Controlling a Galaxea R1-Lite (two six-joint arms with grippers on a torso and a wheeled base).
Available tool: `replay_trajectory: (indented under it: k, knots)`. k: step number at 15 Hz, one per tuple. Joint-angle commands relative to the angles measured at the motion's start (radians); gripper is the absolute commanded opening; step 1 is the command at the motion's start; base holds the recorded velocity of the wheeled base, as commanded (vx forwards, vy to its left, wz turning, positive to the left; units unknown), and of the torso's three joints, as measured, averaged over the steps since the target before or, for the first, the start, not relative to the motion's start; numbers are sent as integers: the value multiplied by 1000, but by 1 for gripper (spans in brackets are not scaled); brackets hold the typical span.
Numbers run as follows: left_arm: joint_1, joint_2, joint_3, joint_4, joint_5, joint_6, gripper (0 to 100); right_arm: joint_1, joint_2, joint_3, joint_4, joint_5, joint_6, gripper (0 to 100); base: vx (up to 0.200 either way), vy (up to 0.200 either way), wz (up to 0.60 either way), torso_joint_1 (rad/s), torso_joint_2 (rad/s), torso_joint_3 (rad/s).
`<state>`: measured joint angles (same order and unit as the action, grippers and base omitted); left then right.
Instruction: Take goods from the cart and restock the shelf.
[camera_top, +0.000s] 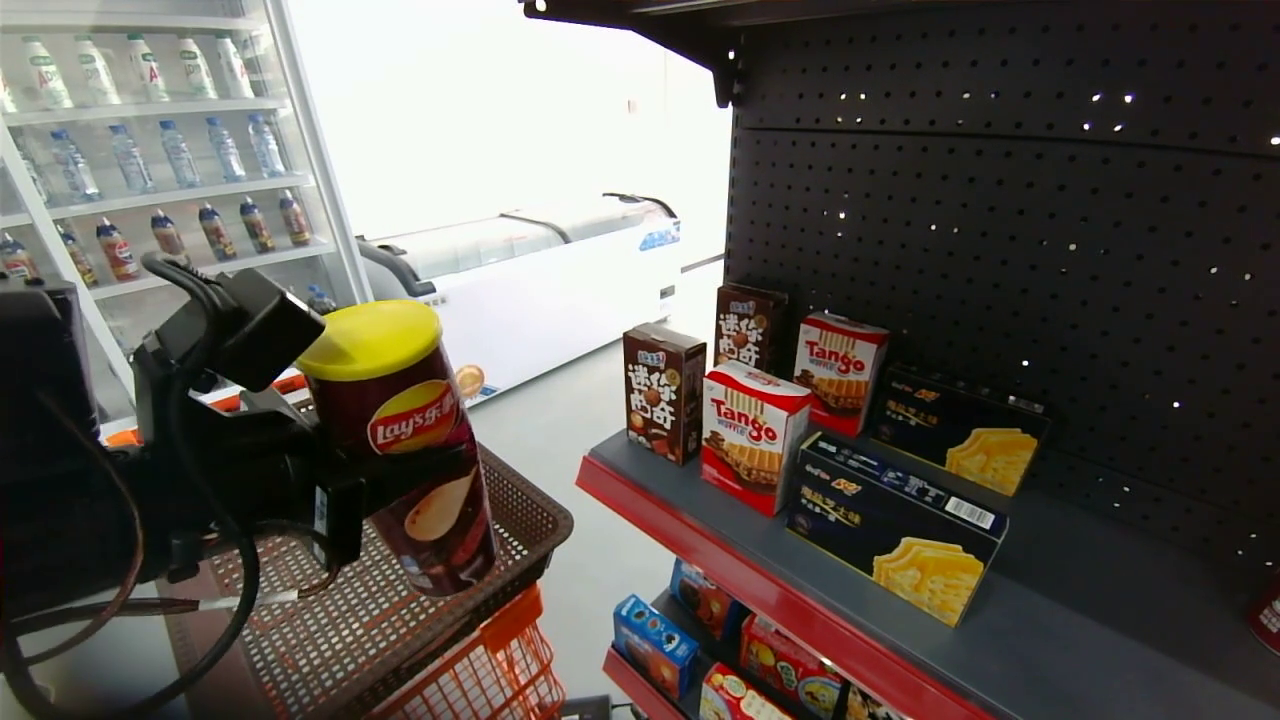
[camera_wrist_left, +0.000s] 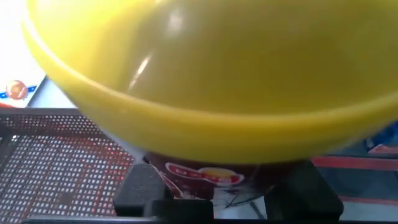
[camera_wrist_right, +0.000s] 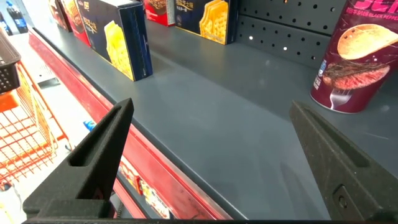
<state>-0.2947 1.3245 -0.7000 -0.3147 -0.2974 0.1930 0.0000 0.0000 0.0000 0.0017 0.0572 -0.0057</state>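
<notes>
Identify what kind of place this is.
Probably a small grocery or convenience store: a pegboard shelf stocked with snack boxes, a glass-door cooler of bottled drinks, and a mesh shopping cart behind the chip can in the left claw.

Saw the right gripper (camera_wrist_right: 211, 106) over a grey shelf (camera_wrist_right: 205, 68), its jaws spread wide, the dark fingers (camera_wrist_right: 99, 155) well apart. Noted a red strip (camera_wrist_right: 155, 158) along the front edge of the shelf. Found a dark blue box (camera_wrist_right: 121, 37) with yellow wafers printed on it, upright near that edge, and a second such box (camera_wrist_right: 211, 18) further back, beside the black pegboard (camera_wrist_right: 280, 34). Spotted a dark red chips can (camera_wrist_right: 351, 59) upright on the shelf, close to the pegboard, apart from the boxes. Made out an orange wire cart (camera_wrist_right: 28, 124) beyond the shelf front, lower down.
</notes>
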Motion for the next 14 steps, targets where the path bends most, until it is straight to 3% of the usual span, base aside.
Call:
replay_trajectory:
  k: [1, 3, 7, 8, 9, 11, 14]
  knots:
    - [-11, -39, -1, 14, -55, -3, 0, 0, 0, 0, 0, 1, 0, 100, 0, 0, 0, 0, 0, 0]
    - [-40, -74, 10, 46, -112, -50, 0, 0, 0, 0, 0, 0, 0, 100, 0, 0, 0, 0, 0, 0]
    - [-130, -79, -3, 25, -123, -124, 0, 0, 0, 0, 0, 0, 0, 100, 0, 0, 0, 0, 0, 0]
    - [-178, -77, -4, -1, -120, -204, 0, 0, 0, 0, 0, 0, 0, 100, 0, 0, 0, 0, 0, 0]
    - [-187, -76, 1, -20, -111, -236, 0, 0, 0, 0, 0, 1, 0, 100, 0, 0, 0, 0, 0, 0]
    - [-184, -76, 1, -20, -121, -241, 0, 0, 0, 0, 0, 1, 0, 100, 0, 0, 0, 0, 0, 0]
    - [-178, -88, 34, -15, -189, -239, 0, 0, 0, 0, 0, 1, 0, 100, 0, 0, 0, 0, 0, 0]
